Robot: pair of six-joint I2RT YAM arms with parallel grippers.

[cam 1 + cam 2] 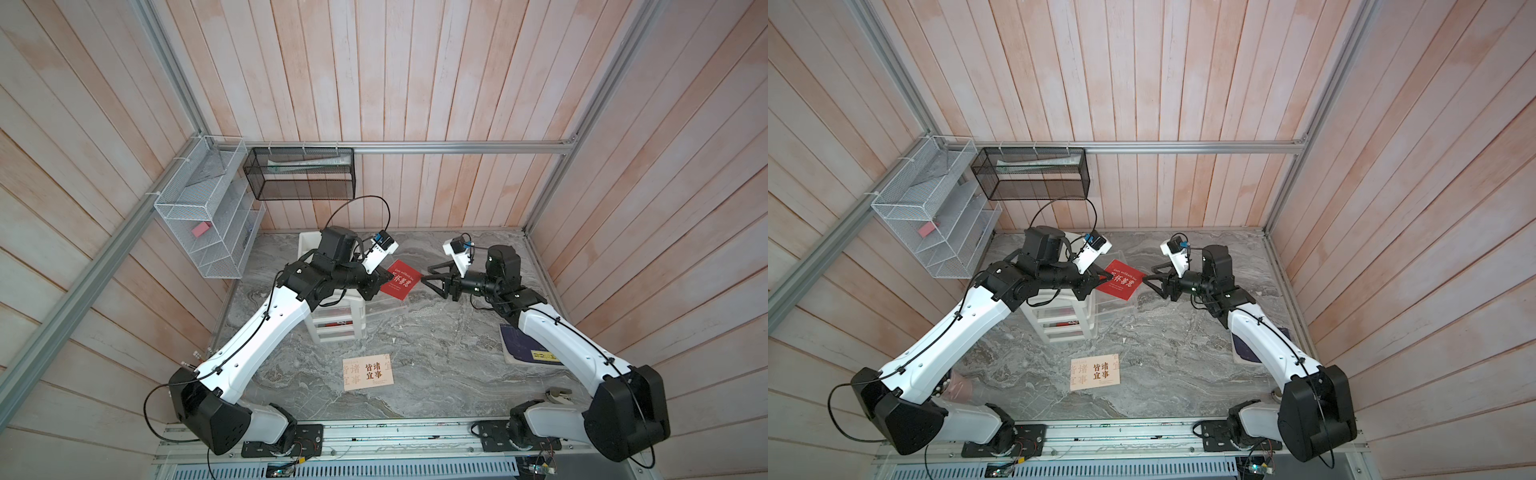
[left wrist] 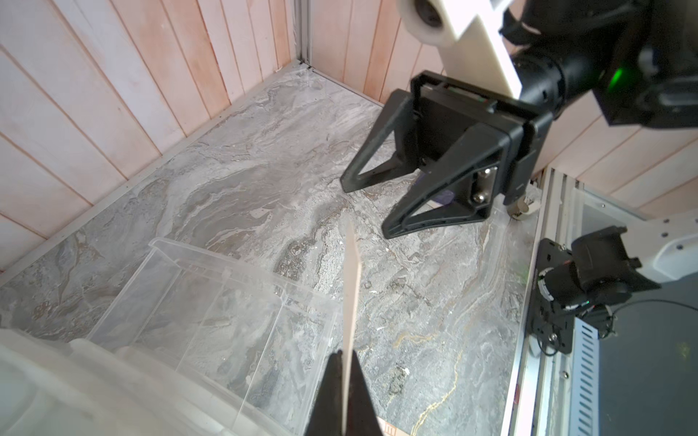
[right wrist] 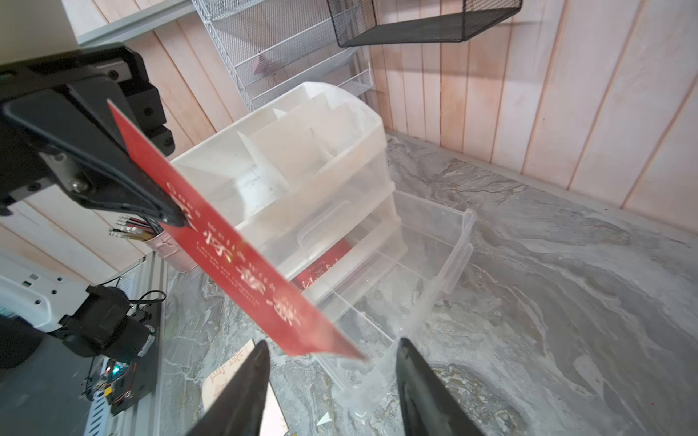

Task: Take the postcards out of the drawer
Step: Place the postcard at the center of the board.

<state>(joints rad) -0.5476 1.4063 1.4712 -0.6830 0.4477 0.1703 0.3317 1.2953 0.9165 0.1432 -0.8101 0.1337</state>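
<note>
A red postcard (image 1: 401, 280) (image 1: 1121, 280) with white characters hangs above the open clear drawer (image 3: 453, 256). My left gripper (image 1: 379, 283) (image 2: 345, 355) is shut on one edge of it; the left wrist view shows the card edge-on (image 2: 351, 294). My right gripper (image 1: 426, 275) (image 3: 332, 343) faces it with its fingers spread open. The card's far corner (image 3: 340, 347) reaches between those fingers without touching them. A second red postcard (image 3: 325, 260) lies in a lower drawer of the white unit (image 1: 336, 332). A cream postcard (image 1: 368, 373) (image 1: 1095, 372) lies flat on the marble table.
A dark navy booklet (image 1: 519, 345) lies under the right arm. A white wire rack (image 1: 208, 216) hangs on the left wall and a black mesh basket (image 1: 299, 172) on the back wall. A pink cup of pens (image 3: 170, 249) stands near the left arm's base.
</note>
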